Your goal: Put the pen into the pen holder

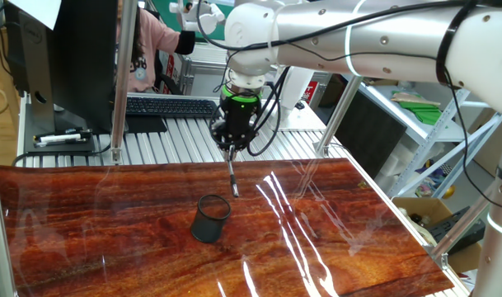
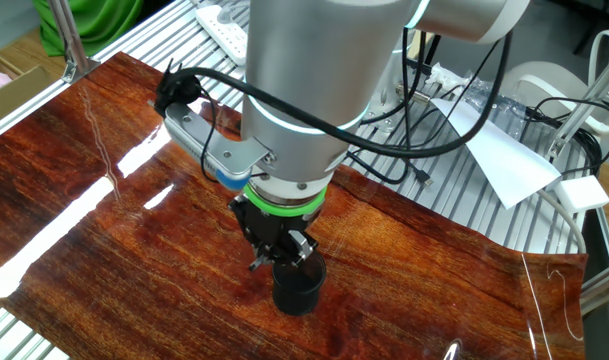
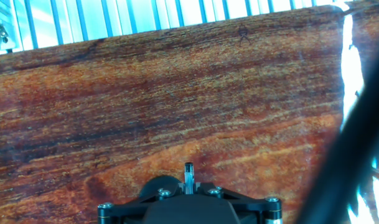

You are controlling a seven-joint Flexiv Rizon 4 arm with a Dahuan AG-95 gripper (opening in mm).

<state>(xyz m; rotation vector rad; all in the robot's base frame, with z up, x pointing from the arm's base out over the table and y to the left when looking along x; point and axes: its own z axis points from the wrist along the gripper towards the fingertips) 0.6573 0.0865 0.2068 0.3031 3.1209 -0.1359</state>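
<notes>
Pen holder (image 1: 211,218): small black mesh cup with a solid rim, upright on the glossy wood-grain table top (image 1: 110,239), mouth open upward; nothing can be seen inside it from one fixed view. In the other fixed view the cup (image 2: 299,285) sits directly under the hand, its rim mostly covered by the gripper body, so its inside cannot be read there. Gripper (image 1: 230,152) points straight down, jaws drawn close together and clamped on the top end of the pen (image 1: 232,177). The pen hangs nearly vertical below the fingers, thin and dark with a small silvery tip at its lower end; that tip is above the table, just over and behind the cup's rim as one fixed view shows it, and has not entered the mouth. Whether the tip is truly over the opening or beside it cannot be told from this angle. Hand view: the pen (image 3: 188,175) appears end-on as a short silvery stub between the black finger blocks at the bottom edge, with a dark rounded patch just to its left on the wood, likely part of the cup but too cut off to be sure. A blurred dark cable crosses the right side of the hand view. In the other fixed view the pen itself is hard to pick out against the black fingers. A keyboard (image 1: 170,106) lies on the slatted bench behind the table.
</notes>
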